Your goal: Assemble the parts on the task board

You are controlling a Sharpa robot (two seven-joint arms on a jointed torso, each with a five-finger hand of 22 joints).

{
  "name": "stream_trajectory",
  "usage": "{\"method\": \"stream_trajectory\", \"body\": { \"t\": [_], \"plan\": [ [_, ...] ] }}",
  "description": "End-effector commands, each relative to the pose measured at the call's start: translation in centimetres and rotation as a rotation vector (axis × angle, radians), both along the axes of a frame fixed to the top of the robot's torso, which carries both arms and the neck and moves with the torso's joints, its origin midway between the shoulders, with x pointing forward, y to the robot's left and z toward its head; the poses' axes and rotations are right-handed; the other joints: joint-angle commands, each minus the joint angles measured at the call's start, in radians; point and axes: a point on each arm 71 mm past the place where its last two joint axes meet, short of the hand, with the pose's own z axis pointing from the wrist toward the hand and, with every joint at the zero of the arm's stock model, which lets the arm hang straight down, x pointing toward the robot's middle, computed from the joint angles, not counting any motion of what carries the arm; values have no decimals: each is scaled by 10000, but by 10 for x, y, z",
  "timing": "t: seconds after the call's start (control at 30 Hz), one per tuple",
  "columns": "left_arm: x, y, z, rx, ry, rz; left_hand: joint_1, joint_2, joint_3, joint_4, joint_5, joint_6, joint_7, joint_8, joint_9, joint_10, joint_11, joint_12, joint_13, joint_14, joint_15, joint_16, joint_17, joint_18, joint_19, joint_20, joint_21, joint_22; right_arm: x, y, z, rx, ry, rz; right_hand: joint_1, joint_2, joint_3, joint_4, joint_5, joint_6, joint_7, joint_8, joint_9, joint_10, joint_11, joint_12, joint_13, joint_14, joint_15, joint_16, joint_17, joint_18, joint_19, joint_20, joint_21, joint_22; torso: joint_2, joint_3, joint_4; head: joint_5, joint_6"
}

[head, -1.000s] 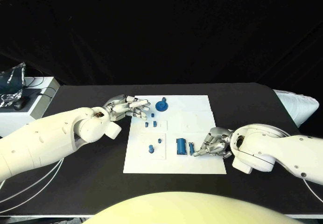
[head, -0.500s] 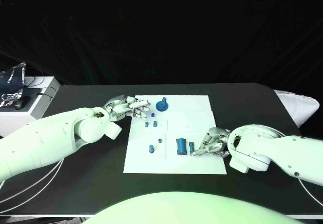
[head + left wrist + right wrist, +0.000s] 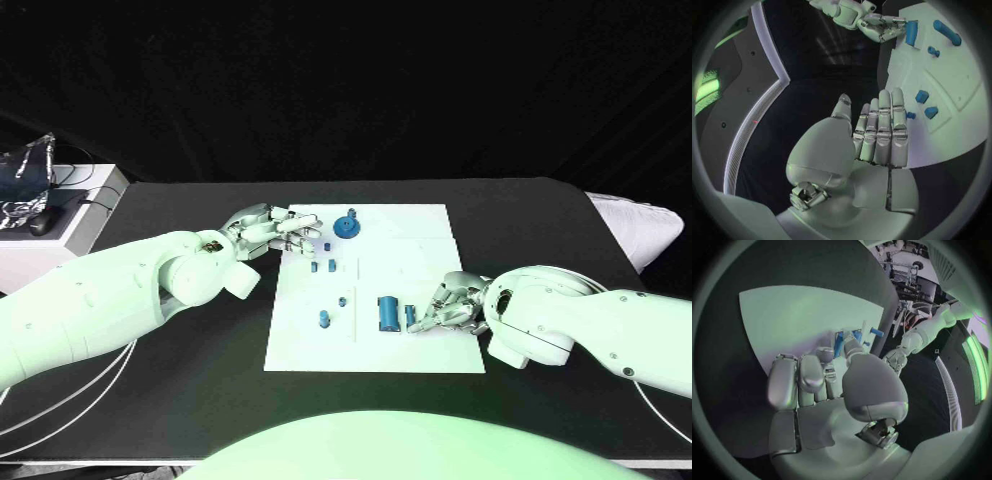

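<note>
- The left hand (image 3: 271,232) lay with its fingers pressed straight together, holding nothing, over the task board (image 3: 418,255) at its far left corner.
- The right hand (image 3: 456,303) had its closed fingertips by a small blue part (image 3: 411,318) on the board near its right edge, beside a larger blue block (image 3: 387,312).

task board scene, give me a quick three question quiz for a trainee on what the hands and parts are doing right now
1. True or false: the left hand holds a blue part.
2. Which hand has its fingers at the small blue part beside the tall blue block? A) left B) right C) neither
3. Fill in: the round blue part with a knob sits near the task board's ____ edge, seen from the robot.

Key:
1. False; its fingers lie straight and together at the board's far left corner, holding nothing.
2. B, the right hand.
3. Far.
</note>
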Motion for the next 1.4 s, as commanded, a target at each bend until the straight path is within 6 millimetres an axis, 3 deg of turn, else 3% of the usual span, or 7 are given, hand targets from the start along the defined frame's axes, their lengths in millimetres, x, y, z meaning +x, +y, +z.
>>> {"method": "stream_trajectory", "body": {
  "t": [0.03,0.43,0.6,0.87,1.0,1.23,1.4],
  "plan": [
    [-1,-3,1,-117,-30,-182,68,41,7,-77,56,-46,4,4,6,-76,-17,-12,2,-55,33,-3,-10,-33,-69,-30,35,-8,1,-3,-3,-341,-39,36,69,79,5,-115,57,-12,-36,-41,-21,53,-46,39,9,-25,-70,25,-15,-9,794,-59,37,1780,2,3,1,-9,1],
    [-1,-2,1,-104,-21,-172,68,41,7,-77,56,-46,4,4,6,-76,-17,-12,2,-55,33,-3,-10,-33,-69,-30,35,-8,4,-2,-4,-530,-204,30,340,528,62,-571,297,9,-80,-34,-42,62,-81,28,15,-26,-92,9,-28,-15,794,-79,20,1777,3,0,0,-11,1],
    [-1,-2,1,-100,-19,-170,68,41,7,-77,56,-46,4,4,6,-76,-17,-12,2,-55,33,-3,-10,-33,-69,-30,35,-8,3,-1,-4,-535,-221,47,258,508,8,-551,340,15,-79,-31,-44,71,-81,38,24,-23,-92,12,-26,-16,795,-82,24,1778,3,0,1,-7,1],
    [-1,-1,1,-97,-21,-166,68,41,7,-77,56,-46,4,4,6,-76,-17,-12,2,-55,33,-3,-10,-33,-69,-30,35,-8,3,-1,-4,-461,-272,63,206,403,-71,-548,380,19,-75,-26,-45,68,-76,29,23,-27,-91,4,-36,-17,795,-84,23,1777,-1,2,1,-9,1],
    [-1,-2,1,-122,-40,-167,68,41,7,-77,56,-46,4,4,6,-76,-17,-12,2,-55,33,-3,-10,-33,-69,-30,35,-8,3,-1,-1,54,-496,-45,124,204,-177,-504,361,-107,4,-107,-81,52,-32,10,12,-31,-64,-12,-52,-13,791,-74,-3,1771,-7,-2,2,-9,1],
    [1,-2,3,-445,-221,191,110,-33,-27,-137,39,-33,-13,7,7,-64,-25,-14,3,-62,31,-11,-14,-37,-82,-28,45,-32,15,-6,13,3451,-1400,-625,259,-247,-91,-135,295,-578,255,-450,-213,-218,142,-204,-205,-89,67,-342,-423,107,730,65,-555,1643,-35,-9,-10,-80,1],
    [3,0,5,-665,-496,772,241,-98,-9,-283,26,22,-34,15,10,17,-51,12,2,-68,17,-23,-16,-41,-93,-34,42,-34,34,-18,24,5439,-2067,-1622,557,-194,-191,-249,615,-606,295,-487,-220,-502,159,-688,-704,-155,69,-972,-1077,163,669,50,-1443,1433,-42,-16,-12,-134,1]
  ]
}}
